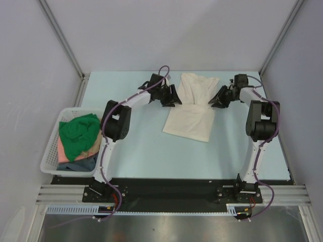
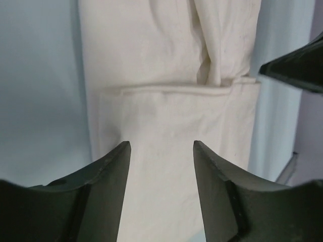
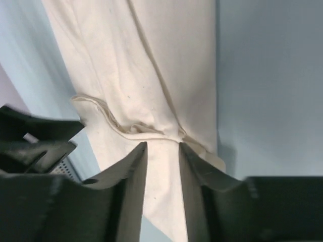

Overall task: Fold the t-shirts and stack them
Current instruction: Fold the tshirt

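A cream t-shirt (image 1: 192, 106) lies partly folded in the middle of the table, its near part doubled over the far part along a crosswise fold (image 2: 171, 91). My left gripper (image 1: 176, 100) hovers at the shirt's left edge, open, with only flat cloth showing below its jaws (image 2: 161, 146). My right gripper (image 1: 214, 101) hovers at the right edge, narrowly open over the bunched fold (image 3: 162, 146), with nothing pinched. A green t-shirt (image 1: 78, 133), a salmon pink one (image 1: 63, 154) and a dark blue one (image 1: 81, 164) lie heaped in the basket.
The white lattice basket (image 1: 50, 151) sits at the table's left edge beside the left arm. Grey walls and metal frame posts close in the table on three sides. Light blue table surface (image 1: 146, 146) shows in front of the shirt.
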Tool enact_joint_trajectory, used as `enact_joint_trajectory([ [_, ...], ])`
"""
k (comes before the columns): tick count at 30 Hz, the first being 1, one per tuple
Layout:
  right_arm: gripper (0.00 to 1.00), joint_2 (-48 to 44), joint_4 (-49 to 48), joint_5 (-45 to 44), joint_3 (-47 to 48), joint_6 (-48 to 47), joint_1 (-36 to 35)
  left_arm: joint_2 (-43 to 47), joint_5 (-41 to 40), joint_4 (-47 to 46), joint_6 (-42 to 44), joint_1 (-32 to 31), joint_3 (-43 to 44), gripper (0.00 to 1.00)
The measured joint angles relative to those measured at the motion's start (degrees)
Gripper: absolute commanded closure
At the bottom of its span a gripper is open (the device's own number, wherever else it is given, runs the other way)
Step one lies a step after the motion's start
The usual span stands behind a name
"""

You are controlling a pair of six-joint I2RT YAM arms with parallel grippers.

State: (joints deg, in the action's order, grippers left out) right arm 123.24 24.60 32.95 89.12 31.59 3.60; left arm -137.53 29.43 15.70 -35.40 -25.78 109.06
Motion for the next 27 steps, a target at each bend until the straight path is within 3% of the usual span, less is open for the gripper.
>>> enact_joint_trajectory([
  [5, 0.37, -6.49, 11.39, -5.49, 3.37, -6.62, 2.10, 16.85, -8.94, 8.07, 8.17, 0.04, -9.01, 0.35],
  [8, 0.33, -15.93, 12.68, -6.34, -5.09, -7.41, 3.54, 27.76, -12.76, 9.92, 10.73, 0.09, -15.19, 0.36],
  [12, 0.30, -29.49, 8.41, -3.63, -23.52, -1.92, 4.39, 39.82, -15.76, 8.20, 9.73, 0.09, -27.28, 0.39],
  [18, 0.28, -44.87, -4.17, -0.31, -50.29, 13.86, 3.58, 44.30, -14.82, 2.69, -0.83, 0.11, -44.78, 0.49],
  [23, 0.29, -55.15, -12.59, -1.75, -60.35, 24.39, 0.72, 44.33, -12.50, -7.85, -15.02, 0.07, -58.64, 0.51],
  [27, 0.30, -58.86, -21.64, -2.89, -69.00, 33.33, -2.54, 44.33, -12.46, -13.16, -23.21, -0.20, -62.51, 0.51],
])
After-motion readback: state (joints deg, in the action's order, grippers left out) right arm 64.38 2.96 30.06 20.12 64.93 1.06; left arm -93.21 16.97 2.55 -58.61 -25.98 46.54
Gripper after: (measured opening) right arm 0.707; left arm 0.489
